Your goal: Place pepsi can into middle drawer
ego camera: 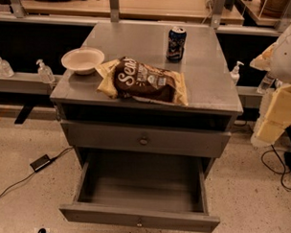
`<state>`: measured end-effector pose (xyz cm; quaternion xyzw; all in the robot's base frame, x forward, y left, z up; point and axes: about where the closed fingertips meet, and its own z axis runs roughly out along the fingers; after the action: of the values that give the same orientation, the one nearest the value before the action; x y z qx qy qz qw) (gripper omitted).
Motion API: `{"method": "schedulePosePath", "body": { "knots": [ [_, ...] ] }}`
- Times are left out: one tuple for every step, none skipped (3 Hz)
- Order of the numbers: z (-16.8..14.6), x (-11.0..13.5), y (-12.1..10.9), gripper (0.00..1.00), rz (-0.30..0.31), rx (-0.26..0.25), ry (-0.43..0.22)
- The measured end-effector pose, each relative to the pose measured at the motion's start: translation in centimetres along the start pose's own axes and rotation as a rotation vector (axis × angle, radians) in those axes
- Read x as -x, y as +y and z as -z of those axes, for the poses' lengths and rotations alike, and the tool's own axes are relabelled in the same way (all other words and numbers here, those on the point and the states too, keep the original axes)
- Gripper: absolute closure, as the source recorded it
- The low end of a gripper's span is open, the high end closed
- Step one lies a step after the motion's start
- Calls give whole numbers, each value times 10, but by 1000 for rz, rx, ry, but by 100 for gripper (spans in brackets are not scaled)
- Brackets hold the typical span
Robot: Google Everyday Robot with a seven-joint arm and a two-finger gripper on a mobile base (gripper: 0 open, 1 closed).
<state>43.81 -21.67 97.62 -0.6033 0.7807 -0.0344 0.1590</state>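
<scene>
pepsi can (176, 43) on metal cabinet (138, 46), gripper (276, 116) far right

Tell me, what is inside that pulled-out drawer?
The middle drawer shows only bare grey floor; the strip behind its front wall is hidden. The pepsi can stands on the cabinet top; the gripper hangs to its right.

Dark-blue pepsi can (176, 42) (silver top), brown-and-yellow chip bag (144, 81), grey middle drawer (108, 215), cream gripper (267, 130) at right.
</scene>
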Motion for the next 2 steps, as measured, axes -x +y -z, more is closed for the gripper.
{"method": "schedulePosePath", "body": {
  "knots": [
    [0, 0, 0, 0, 0, 0, 0],
    [-6, 19, -47, 0, -6, -68, -99]
  ]
}}
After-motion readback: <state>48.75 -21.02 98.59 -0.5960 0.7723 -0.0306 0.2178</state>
